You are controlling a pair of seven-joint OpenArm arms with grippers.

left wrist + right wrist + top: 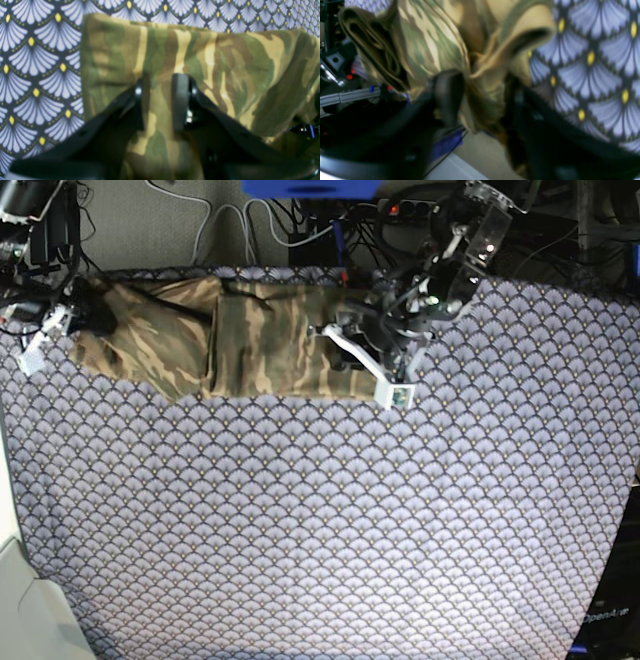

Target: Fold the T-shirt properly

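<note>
Currently, T-shirt — long folded band between both grippers. Left gripper partly open around its end; right gripper closing around bunched cloth. Step: end-to-end fold. Next — lift together.

The T-shirt is blurred in the right wrist view; its right edge is cut off in the left wrist view; the end beneath the right hand is hidden.

Bunched T-shirt between claw fingers
</note>
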